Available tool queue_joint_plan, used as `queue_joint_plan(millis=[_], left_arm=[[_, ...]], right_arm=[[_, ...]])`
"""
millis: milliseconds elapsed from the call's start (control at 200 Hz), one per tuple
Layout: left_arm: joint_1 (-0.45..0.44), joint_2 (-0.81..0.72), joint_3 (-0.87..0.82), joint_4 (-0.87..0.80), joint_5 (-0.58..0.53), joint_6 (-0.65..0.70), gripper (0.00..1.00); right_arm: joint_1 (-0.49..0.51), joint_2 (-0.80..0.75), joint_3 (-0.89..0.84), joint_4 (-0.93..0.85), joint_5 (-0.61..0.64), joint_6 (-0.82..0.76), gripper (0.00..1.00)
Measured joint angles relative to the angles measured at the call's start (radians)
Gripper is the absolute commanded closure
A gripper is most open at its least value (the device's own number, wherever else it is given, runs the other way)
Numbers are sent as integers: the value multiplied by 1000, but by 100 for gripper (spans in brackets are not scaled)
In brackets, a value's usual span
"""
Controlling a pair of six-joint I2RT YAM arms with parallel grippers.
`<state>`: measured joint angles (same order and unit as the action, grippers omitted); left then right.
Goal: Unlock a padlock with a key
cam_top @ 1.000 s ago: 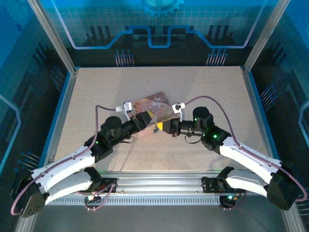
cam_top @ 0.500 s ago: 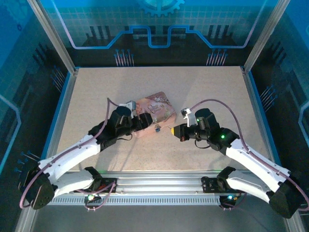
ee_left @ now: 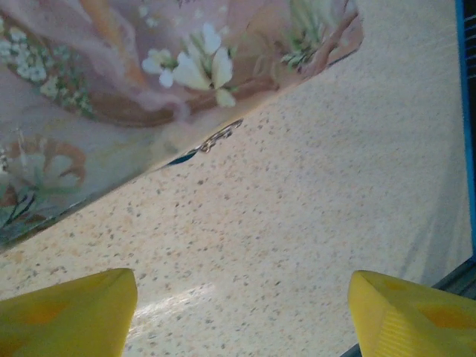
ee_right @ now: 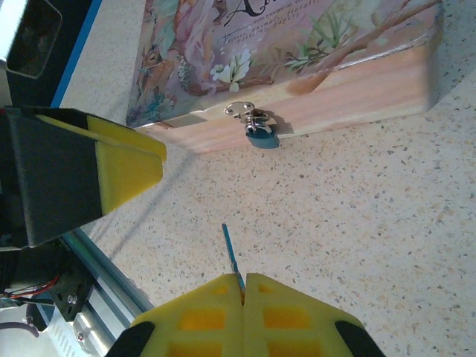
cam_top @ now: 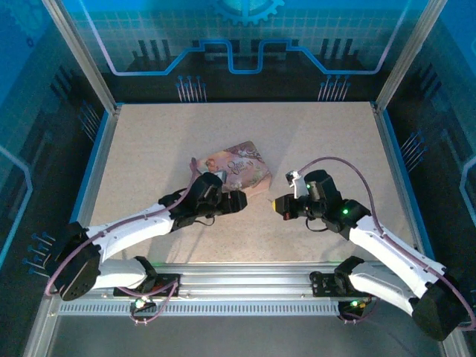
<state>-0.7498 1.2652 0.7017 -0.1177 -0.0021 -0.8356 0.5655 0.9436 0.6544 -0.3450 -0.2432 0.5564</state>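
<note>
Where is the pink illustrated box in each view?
Top external: pink illustrated box at the table's centre.
Left wrist: box across the upper left.
Right wrist: box along the top, padlock hanging from its side.
Shared landmark: the speckled table.

The padlock (ee_right: 262,137) is tiny, with a blue body and a thin silvery shackle. It is hooked through the silver hasp (ee_right: 242,111) low on the front wall of the pink box (ee_right: 297,44). The key (ee_right: 231,253) is a thin dark-blue sliver. It is pinched at 1 end between the closed yellow fingers (ee_right: 201,316) of the right gripper (ee_right: 243,281), and its tip points toward the padlock without touching it.
</note>
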Motion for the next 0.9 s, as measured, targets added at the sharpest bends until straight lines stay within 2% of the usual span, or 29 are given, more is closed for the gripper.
queue_joint_plan(millis=[245,630,900], left_arm=[[112,13,-8,4,36,8,19],[317,53,-25,43,56,131,18],[362,113,-1,78,71,212,18]], right_arm=[[-5,1,-1,-2,-4,-1,97],[-6,31,-1,18,-55,-11,97],[-10,163,1,137,-136,14,97]])
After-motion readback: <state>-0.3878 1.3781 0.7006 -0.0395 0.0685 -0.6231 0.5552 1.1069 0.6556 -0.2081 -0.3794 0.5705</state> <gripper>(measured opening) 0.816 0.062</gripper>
